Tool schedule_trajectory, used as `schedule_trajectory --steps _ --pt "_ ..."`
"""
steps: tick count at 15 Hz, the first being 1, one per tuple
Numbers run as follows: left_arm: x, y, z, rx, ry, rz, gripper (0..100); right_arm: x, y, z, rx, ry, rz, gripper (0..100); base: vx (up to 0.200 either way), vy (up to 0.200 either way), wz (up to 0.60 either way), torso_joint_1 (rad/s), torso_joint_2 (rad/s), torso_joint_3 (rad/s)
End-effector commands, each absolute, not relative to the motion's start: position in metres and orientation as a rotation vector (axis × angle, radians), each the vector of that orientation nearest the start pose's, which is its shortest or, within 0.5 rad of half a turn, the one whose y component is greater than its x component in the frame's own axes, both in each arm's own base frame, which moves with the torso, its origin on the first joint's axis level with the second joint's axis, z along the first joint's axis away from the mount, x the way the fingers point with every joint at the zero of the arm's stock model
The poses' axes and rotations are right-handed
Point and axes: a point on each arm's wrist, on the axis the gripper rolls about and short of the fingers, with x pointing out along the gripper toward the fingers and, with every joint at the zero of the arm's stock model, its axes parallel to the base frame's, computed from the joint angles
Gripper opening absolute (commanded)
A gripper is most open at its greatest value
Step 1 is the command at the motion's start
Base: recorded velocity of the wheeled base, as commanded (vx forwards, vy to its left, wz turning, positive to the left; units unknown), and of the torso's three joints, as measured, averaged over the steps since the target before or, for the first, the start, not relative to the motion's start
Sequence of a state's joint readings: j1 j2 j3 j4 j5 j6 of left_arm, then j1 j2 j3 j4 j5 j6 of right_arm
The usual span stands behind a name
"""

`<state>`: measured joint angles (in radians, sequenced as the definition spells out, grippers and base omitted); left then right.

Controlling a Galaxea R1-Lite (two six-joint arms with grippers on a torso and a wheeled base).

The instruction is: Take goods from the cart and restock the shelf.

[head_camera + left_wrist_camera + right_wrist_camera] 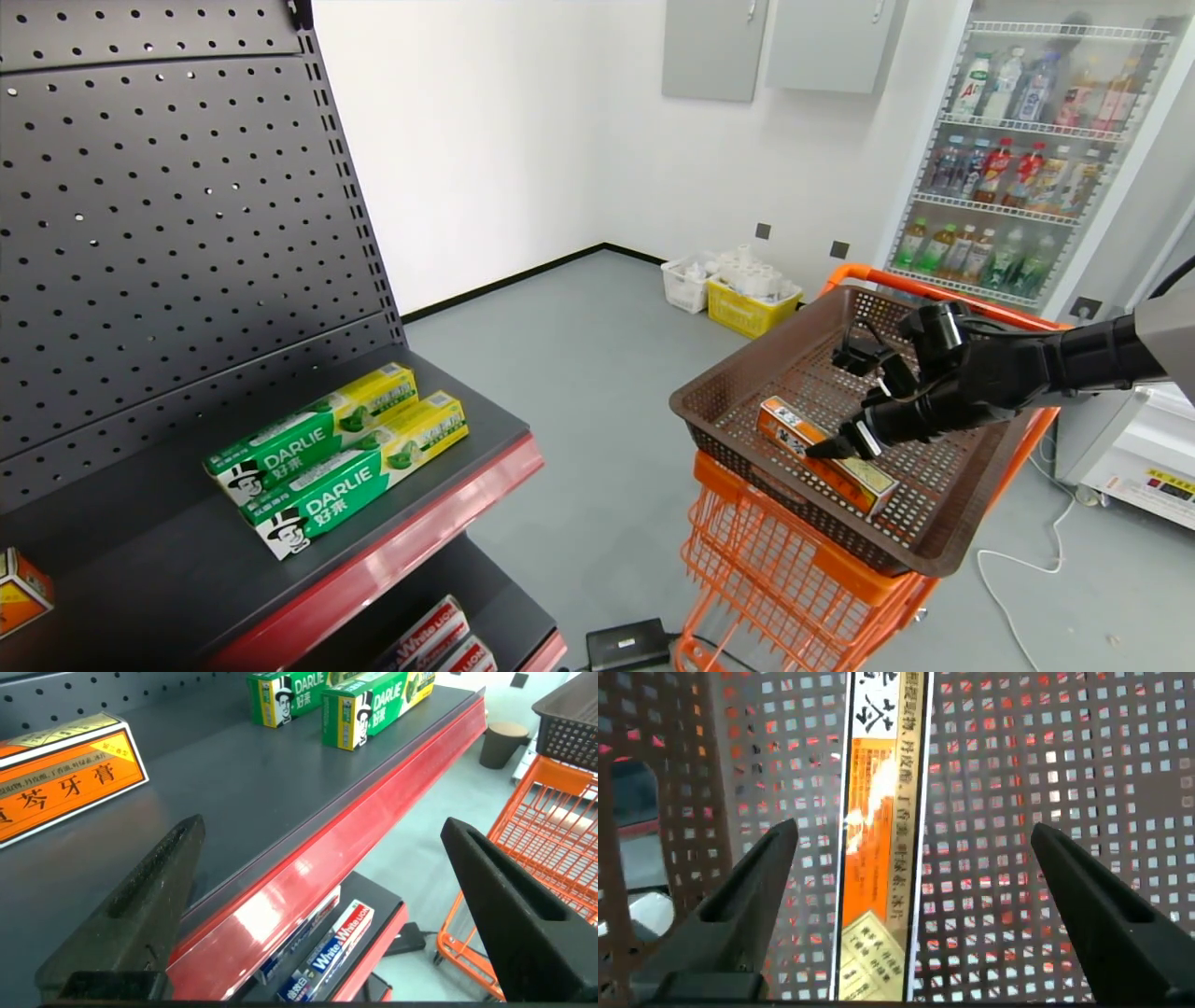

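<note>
Presently, at the far left, a shelved box [19,593] of orange print lies at the end of the shelf [168,560], and two green boxes [336,448] lie side by side farther along it, near the red front lip. The left gripper [318,924] hangs over that lip with its jaws spread wide and nothing between them. To the right stands the cart [775,579], carrying a brown mesh basket [943,504]. In it the orange box [868,481] lies flat on the mesh floor, set roughly parallel to the basket's near wall. The right gripper [845,401] is down inside the basket directly over this box; the right wrist view shows its jaws spread, one to each long side of the box [878,840], neither plainly touching it. Judgement: the pick is lined up but not yet closed. Risks noted. The box is long and narrow, so a grip taken off its middle would likely let the free end droop or swing on the lift. The fingertips [831,448] sit close to the mesh, and a deeper descent could snag them in the holes or press the box down. An uneven close would push the box sideways rather than clamp it. On lifting out, a drooping end could catch the basket's wall.
</note>
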<state>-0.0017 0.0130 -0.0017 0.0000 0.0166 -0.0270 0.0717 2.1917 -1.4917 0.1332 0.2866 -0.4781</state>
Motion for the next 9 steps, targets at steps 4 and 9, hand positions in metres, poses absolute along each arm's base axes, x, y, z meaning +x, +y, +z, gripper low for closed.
schedule_trajectory --steps 4,9 --pt "-0.022 0.0 0.076 -0.027 0.012 0.016 100 0.436 0.04 0.101 -0.379 0.751 0.502 100 0.0 0.0 0.0 0.0 0.0 0.0" --pt "-0.022 0.0 0.076 -0.027 0.012 0.016 100 0.443 0.057 0.093 -0.395 0.745 0.532 100 0.0 0.0 0.0 0.0 0.0 0.0"
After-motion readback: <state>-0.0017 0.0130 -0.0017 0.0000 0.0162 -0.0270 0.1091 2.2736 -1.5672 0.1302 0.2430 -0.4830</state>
